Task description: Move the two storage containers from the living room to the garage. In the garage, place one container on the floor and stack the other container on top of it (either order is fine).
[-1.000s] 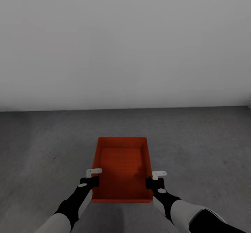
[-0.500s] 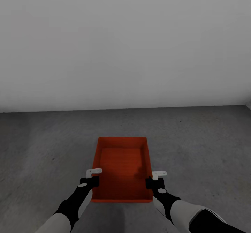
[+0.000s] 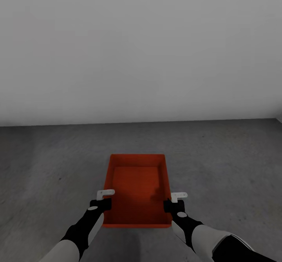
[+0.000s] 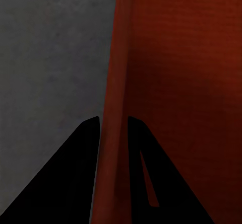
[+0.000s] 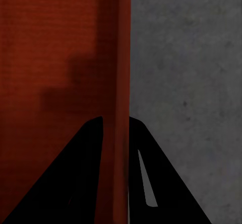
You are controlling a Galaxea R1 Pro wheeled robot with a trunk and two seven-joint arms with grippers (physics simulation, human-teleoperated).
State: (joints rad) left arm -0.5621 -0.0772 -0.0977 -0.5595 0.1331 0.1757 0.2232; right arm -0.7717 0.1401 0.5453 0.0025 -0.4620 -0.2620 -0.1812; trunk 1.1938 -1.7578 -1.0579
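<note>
Here you have one orange-red storage container (image 3: 138, 189) between your two arms, its ribbed bottom bare, with only a faint shadow on it. Your left gripper (image 3: 102, 199) sits at its left long wall and your right gripper (image 3: 174, 201) at its right long wall, both close to the near end. In the left wrist view the two dark fingers (image 4: 75, 173) straddle the thin wall, one outside and one inside the tray, pinching it; the right wrist view shows the right fingers (image 5: 75, 178) clamped on the opposite wall the same way. Below and around the container lies the dark grey mottled concrete floor (image 3: 219, 160); whether the tray touches it, you cannot tell. Straight ahead stands a plain white wall (image 3: 141, 50).
</note>
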